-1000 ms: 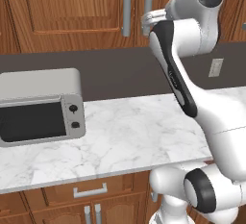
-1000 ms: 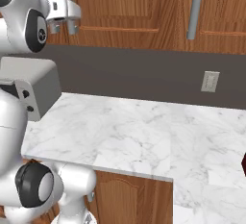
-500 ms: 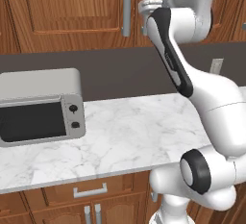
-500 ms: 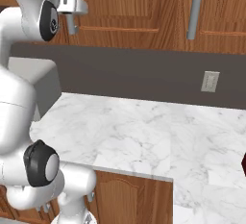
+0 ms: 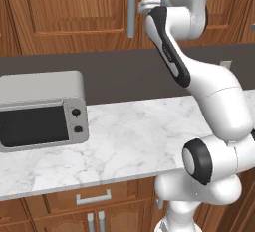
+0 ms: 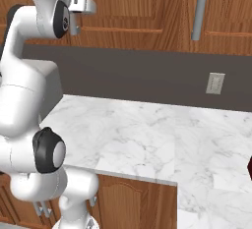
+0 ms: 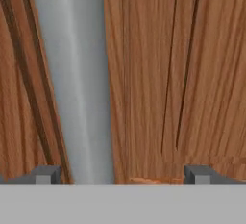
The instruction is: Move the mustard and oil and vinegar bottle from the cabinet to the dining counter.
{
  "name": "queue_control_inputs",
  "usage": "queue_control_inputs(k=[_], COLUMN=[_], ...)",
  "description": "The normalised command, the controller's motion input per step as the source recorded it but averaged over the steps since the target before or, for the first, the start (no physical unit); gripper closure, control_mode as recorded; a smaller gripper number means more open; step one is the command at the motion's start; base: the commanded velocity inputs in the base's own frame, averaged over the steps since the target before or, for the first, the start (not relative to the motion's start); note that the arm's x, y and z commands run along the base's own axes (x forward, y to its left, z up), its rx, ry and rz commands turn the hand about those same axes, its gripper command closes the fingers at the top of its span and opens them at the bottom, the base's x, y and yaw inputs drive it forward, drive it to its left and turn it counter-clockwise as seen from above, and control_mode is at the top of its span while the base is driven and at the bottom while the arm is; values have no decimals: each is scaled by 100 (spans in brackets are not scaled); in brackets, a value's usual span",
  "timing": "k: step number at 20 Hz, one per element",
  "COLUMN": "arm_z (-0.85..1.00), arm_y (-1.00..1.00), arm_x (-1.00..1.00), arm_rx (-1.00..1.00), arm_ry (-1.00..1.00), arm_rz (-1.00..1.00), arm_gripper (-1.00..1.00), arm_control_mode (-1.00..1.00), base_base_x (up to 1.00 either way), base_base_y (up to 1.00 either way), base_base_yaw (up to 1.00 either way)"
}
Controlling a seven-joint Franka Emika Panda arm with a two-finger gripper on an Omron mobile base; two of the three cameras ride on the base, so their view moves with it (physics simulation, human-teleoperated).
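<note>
Raised since the earlier frames: one white arm, its wrist now up against the cabinet [image 5: 74, 7] doors, with one gripper [image 7: 122, 174] set close to the wood, jaws spread wide and released, nothing between them, one grey bar handle [image 7: 72, 79] running just inside one fingertip. Counted from the left base view: two grey bar handles side by side left of the wrist, one toaster oven [image 5: 42, 110] with two knobs, one marble worktop [image 5: 124, 141]; from the right base view: two bar handles, one wall outlet [image 6: 215, 83]. Cabinet doors shut, so the mustard and the oil and vinegar bottle cannot be located.
</note>
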Motion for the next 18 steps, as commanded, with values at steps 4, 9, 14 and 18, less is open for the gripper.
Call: queue_control_inputs(k=[4,9,14,18], arm_z=[-4,-5,-3,-10], arm_y=[0,0,0,0], arm_x=[47,40,34,31], arm_rx=[0,0,0,0], arm_ry=[0,0,0,0], arm_rz=[0,0,0,0], arm_gripper=[-100,-100,-100,100], arm_control_mode=[-100,-100,-100,-100], base_base_x=[0,0,0,0], base_base_y=[0,0,0,0], base_base_yaw=[0,0,0,0])
